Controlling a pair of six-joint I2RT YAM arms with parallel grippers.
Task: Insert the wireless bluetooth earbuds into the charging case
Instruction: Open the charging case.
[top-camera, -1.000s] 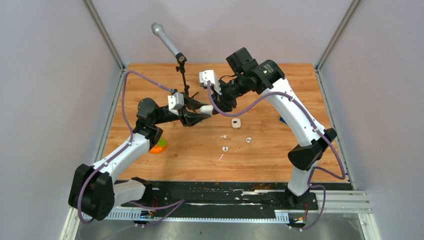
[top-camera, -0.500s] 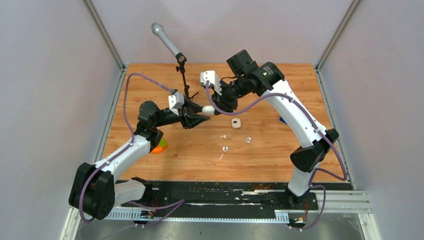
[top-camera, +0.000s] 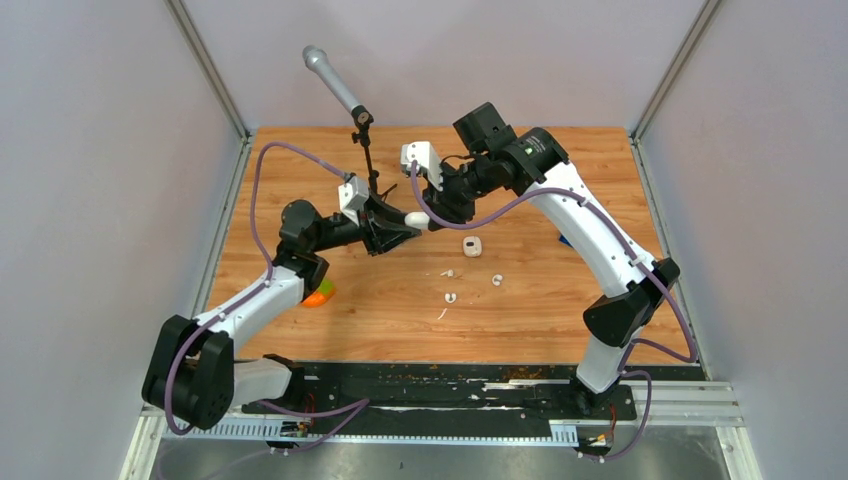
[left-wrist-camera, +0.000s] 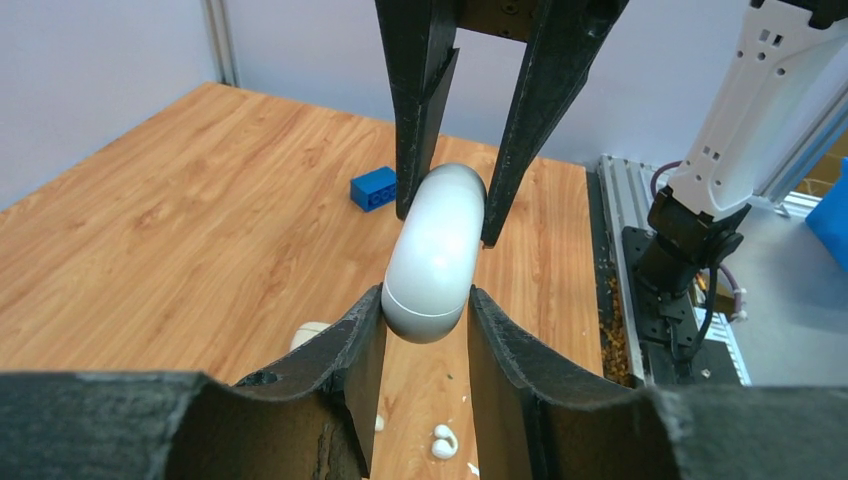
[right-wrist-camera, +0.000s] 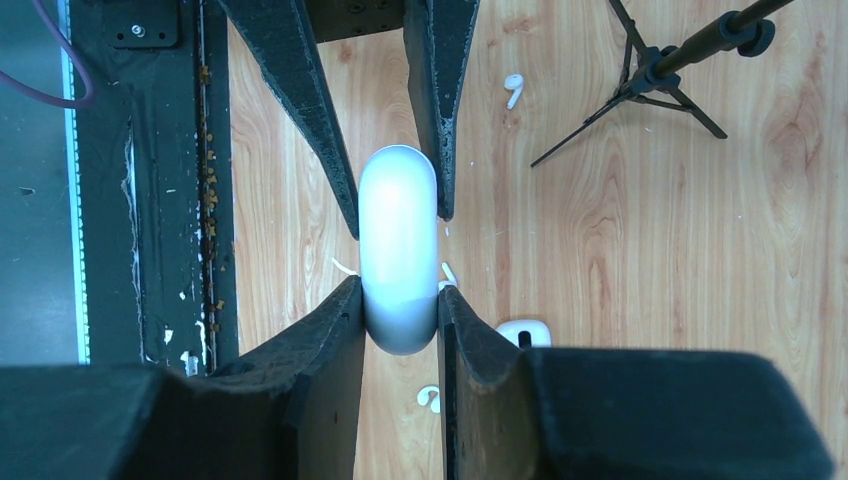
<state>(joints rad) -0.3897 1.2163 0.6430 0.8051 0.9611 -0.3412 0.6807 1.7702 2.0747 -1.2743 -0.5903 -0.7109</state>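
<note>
Well inside table (top-camera: 300, 170) edges, left hand (left-wrist-camera: 425, 302) and right hand (right-wrist-camera: 400, 297) clench the charging case (right-wrist-camera: 397, 215).

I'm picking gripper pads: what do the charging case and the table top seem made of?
The charging case looks like smooth, glossy white plastic: soft highlights and a fine seam around it. The table top shows orange-brown wood grain with a low sheen: wood or printed laminate, I cannot tell which.

Charging case (top-camera: 415, 218) mostly hidden from above
</note>
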